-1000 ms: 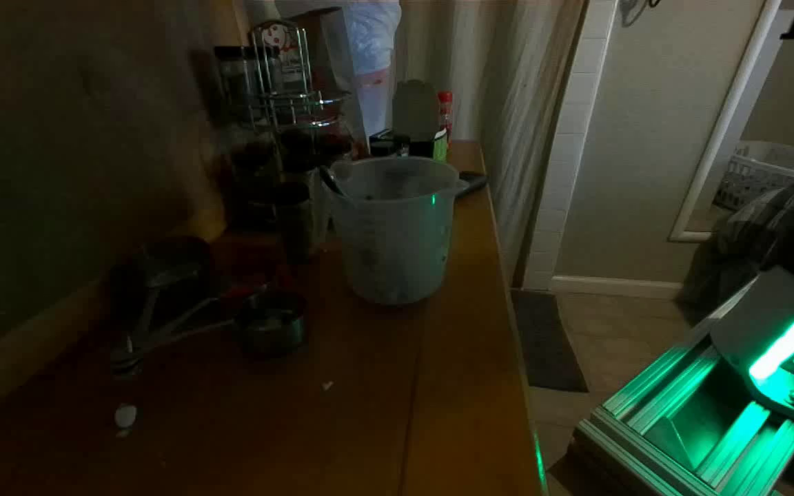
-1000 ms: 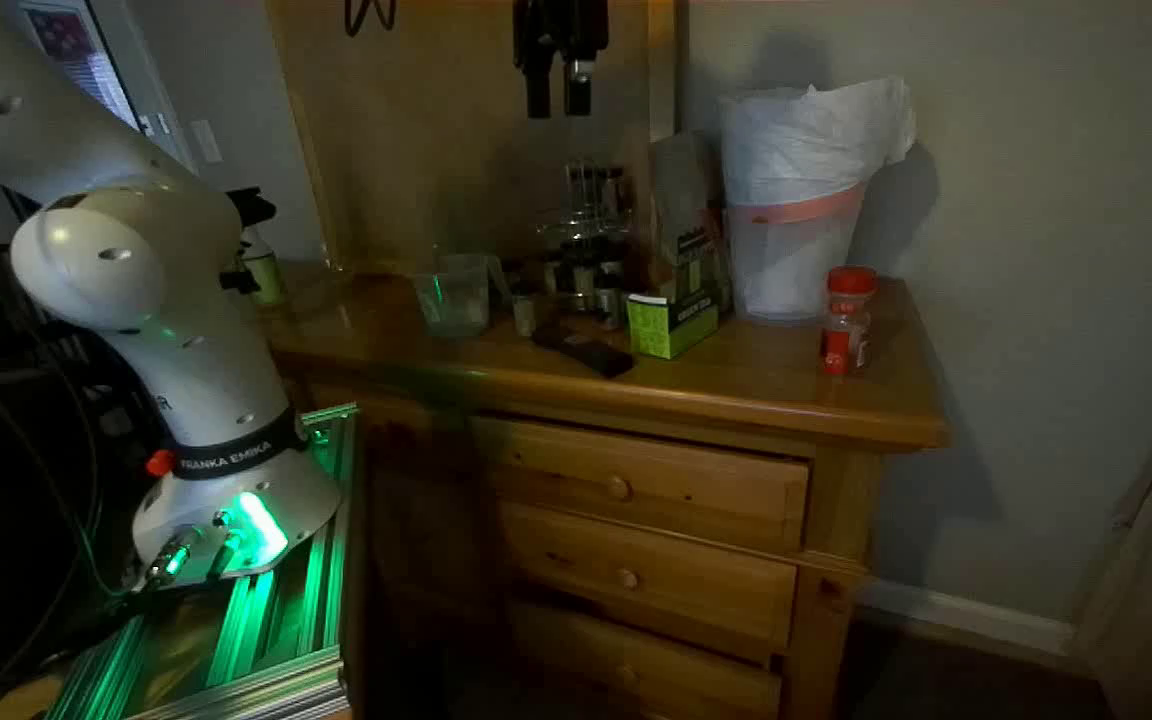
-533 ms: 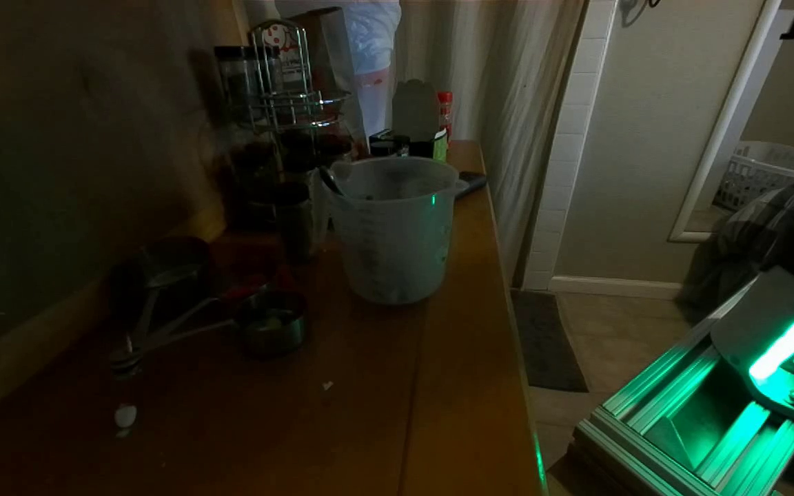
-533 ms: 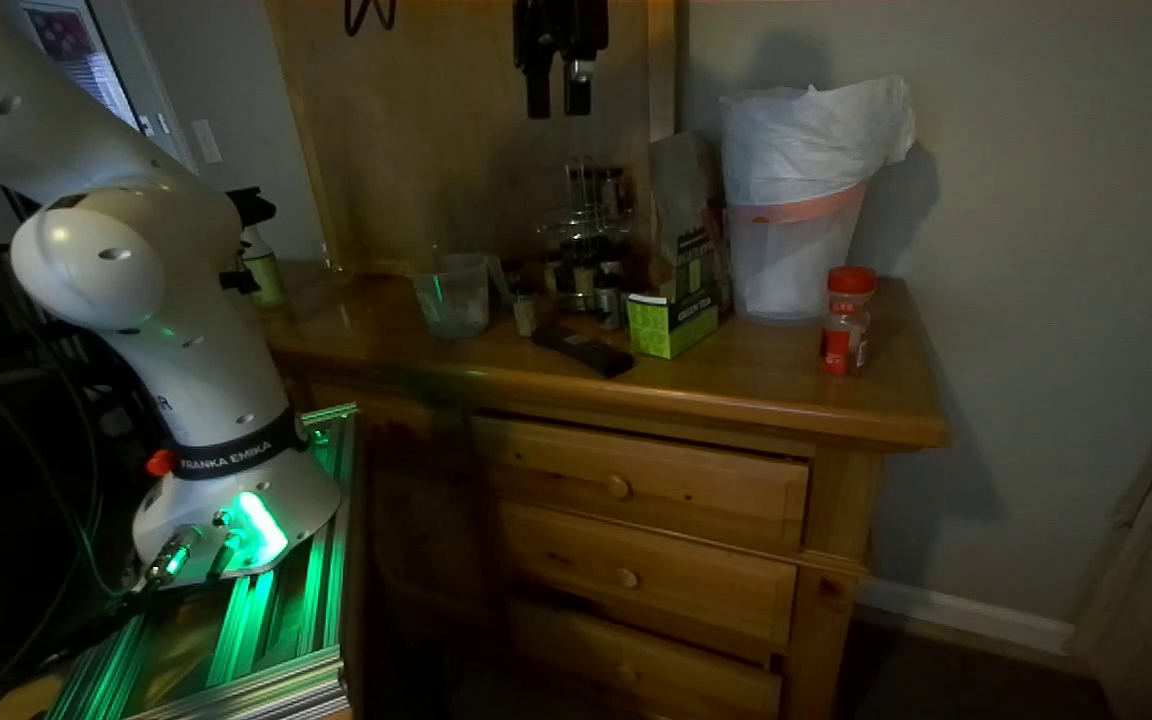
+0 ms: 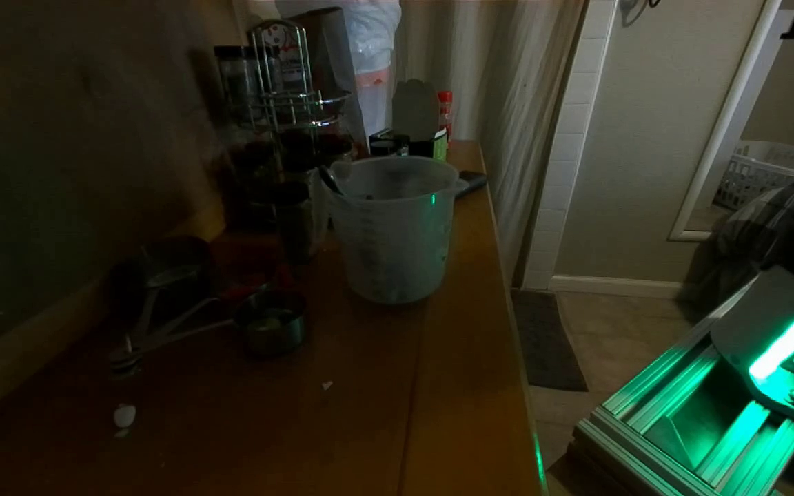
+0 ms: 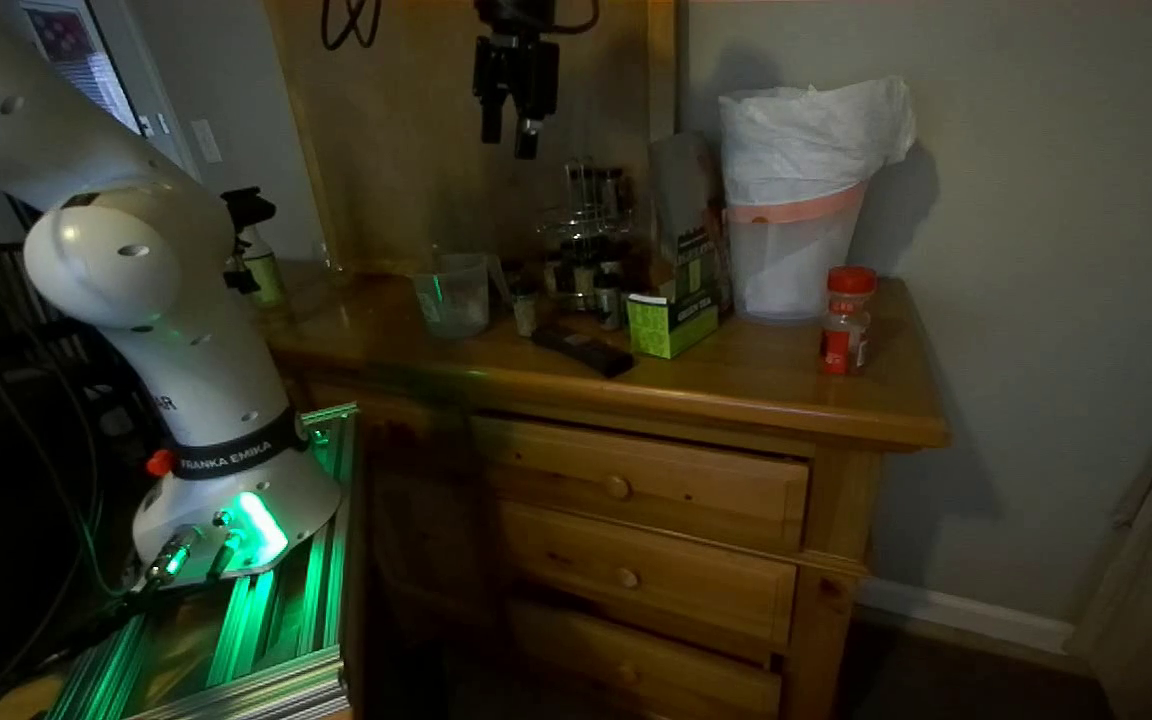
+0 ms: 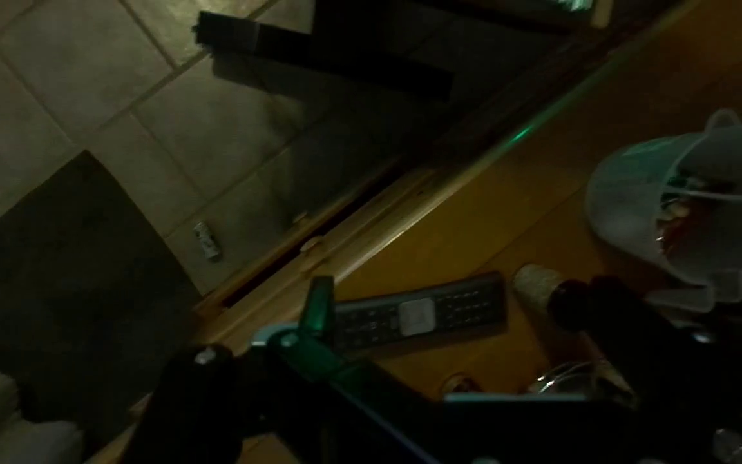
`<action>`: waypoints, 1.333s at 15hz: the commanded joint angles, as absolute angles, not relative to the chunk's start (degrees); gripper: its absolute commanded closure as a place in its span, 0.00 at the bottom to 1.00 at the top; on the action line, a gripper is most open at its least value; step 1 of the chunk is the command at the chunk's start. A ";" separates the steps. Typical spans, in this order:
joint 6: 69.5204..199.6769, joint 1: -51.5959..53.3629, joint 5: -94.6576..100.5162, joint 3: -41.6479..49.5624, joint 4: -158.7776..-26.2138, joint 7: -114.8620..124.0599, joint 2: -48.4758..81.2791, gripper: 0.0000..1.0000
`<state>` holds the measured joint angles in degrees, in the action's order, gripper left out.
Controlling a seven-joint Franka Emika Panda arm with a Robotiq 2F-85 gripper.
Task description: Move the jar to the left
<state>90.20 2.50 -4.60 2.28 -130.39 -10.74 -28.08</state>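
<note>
The jar (image 5: 397, 241) stands upright on the desk (image 5: 355, 441), near the wire rack (image 5: 293, 125). The pincer (image 6: 510, 142) hangs higher, well apart from it, jaws spread and gripping nothing. Progress, as judged: approach incomplete; grasp, leftward transfer and release outstanding.

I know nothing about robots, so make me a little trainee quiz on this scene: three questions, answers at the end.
1. Multiple choice: what colour is the cap on the bottle near the bin? a) blue b) red c) yellow
2. True or false: the gripper is holding the jar.
3. Fill in: in an exterior view, a black ____ lies between the jar and the green tea box.

Key: 1 b; 2 false, the gripper hangs open, apart from the jar; 3 remote.
</note>
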 commanded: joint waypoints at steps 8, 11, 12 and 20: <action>84.85 9.04 -13.75 -6.17 -131.20 -5.78 -27.94 0.00; 93.58 8.90 -14.93 -9.04 -133.90 0.21 -28.42 0.00; 98.45 9.29 -13.99 -10.68 -135.22 1.89 -28.60 0.00; 117.68 17.85 -14.31 -21.10 -142.73 7.72 -24.51 0.00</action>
<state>116.51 14.48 -13.63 -20.40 -142.17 7.74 -26.49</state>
